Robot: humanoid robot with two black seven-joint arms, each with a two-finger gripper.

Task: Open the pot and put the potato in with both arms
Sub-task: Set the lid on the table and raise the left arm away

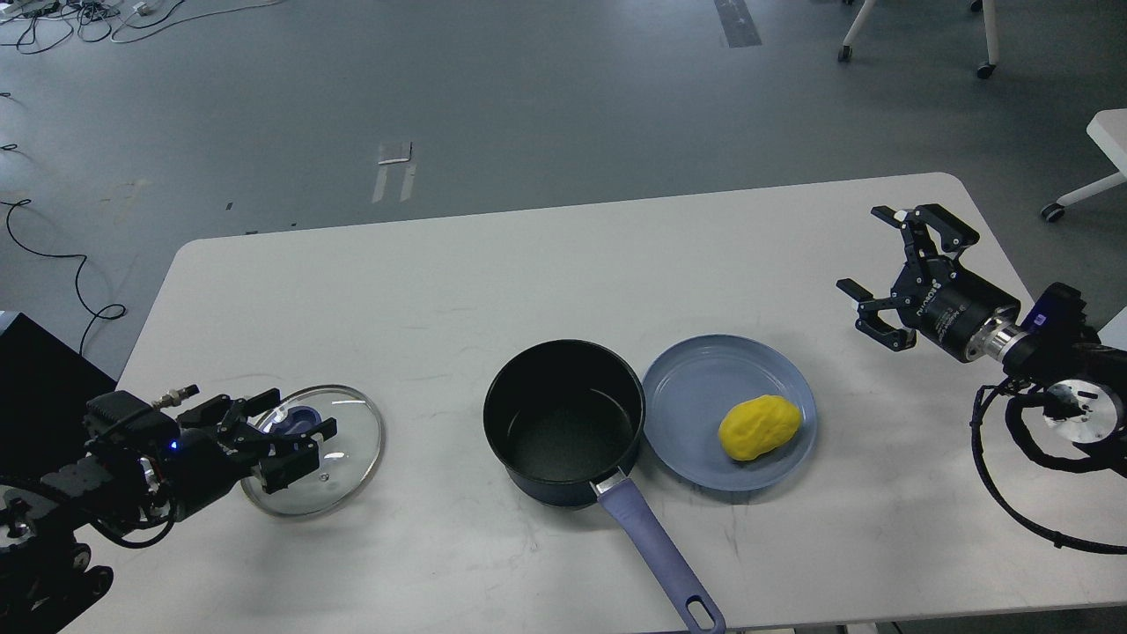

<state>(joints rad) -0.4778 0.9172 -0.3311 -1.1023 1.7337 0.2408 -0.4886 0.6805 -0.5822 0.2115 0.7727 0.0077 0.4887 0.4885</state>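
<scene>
Tabletop (546,264): pot (563,423) stood open, lid (339,440) aside.
Left gripper (282,445): fingers apart around lid knob.
Right gripper (880,273): fingers apart; you'd grasp potato (759,427) next.

The pot (563,423) has a dark, matt non-stick-looking inside and a smooth purple-blue handle (656,546) joined by a bright metal collar. The lid (339,445) is clear glossy glass with a metal rim. The potato (759,427) looks matt and lumpy, perhaps foam or rubber. The plate (696,387) is smooth, softly sheened blue. The counter (528,264) is matt white laminate with faint scuffs. The right pincer (889,273) is matt black with a polished metal wrist.
</scene>
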